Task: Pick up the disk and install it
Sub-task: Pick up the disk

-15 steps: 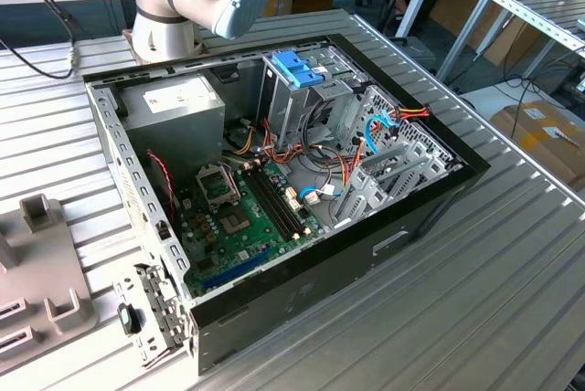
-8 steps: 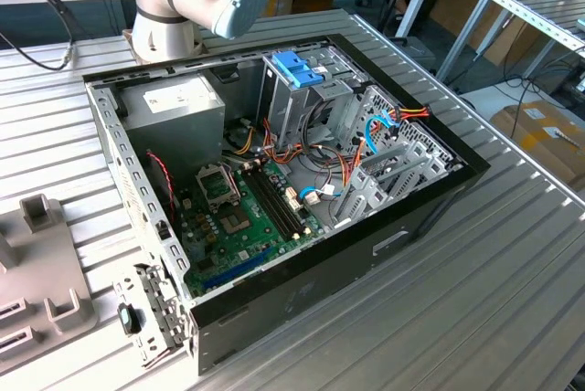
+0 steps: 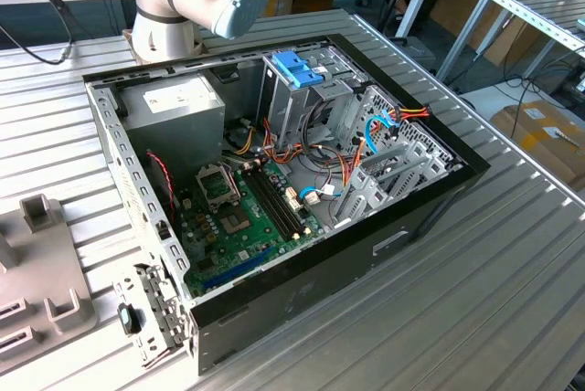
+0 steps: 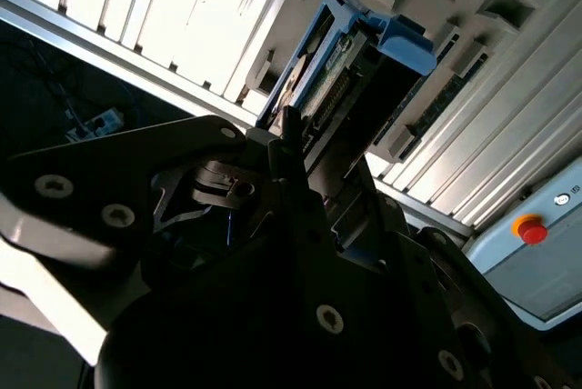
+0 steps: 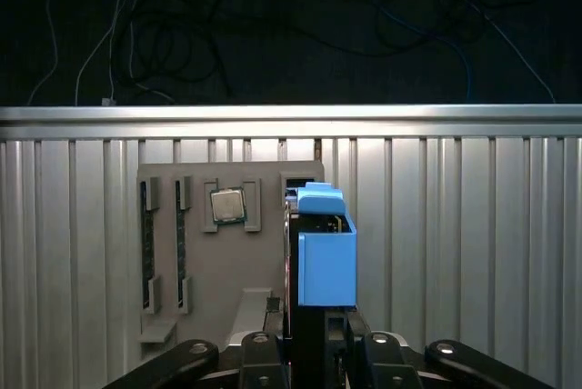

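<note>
Noting the gripper (image 5: 309,324) with jaws clamped on the disk (image 5: 326,262), we see ribbed aluminium table (image 5: 455,225) beneath, grey fixture tray (image 5: 227,266), dark floor (image 5: 273,34) beyond.

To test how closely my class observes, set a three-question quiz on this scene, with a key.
1. True or false: the case is open.
2. In the first wrist view, what lies in the tray? A) a chip B) a fan C) a screwdriver
3. Fill in: the tool is shut on the ____.
Key: 1 true; 2 A; 3 disk.
</note>
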`<move>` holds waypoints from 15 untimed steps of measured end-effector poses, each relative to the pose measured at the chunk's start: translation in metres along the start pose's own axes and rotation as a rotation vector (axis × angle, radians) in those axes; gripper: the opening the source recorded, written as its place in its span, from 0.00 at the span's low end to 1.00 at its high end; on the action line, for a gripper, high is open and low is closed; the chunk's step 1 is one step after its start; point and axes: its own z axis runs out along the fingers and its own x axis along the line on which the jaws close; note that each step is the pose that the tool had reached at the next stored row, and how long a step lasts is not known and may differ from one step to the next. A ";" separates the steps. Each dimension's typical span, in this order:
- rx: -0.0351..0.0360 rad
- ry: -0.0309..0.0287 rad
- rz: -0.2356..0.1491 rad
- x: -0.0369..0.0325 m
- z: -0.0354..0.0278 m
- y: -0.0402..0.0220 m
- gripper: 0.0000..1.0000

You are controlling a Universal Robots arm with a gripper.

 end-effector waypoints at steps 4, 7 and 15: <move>-0.0003 0.0005 0.000 0.0001 -0.0006 0.0000 0.35; -0.0002 0.0006 0.000 0.0001 -0.0068 -0.0001 0.35; -0.0001 0.0004 0.000 0.0006 -0.0350 -0.0003 0.35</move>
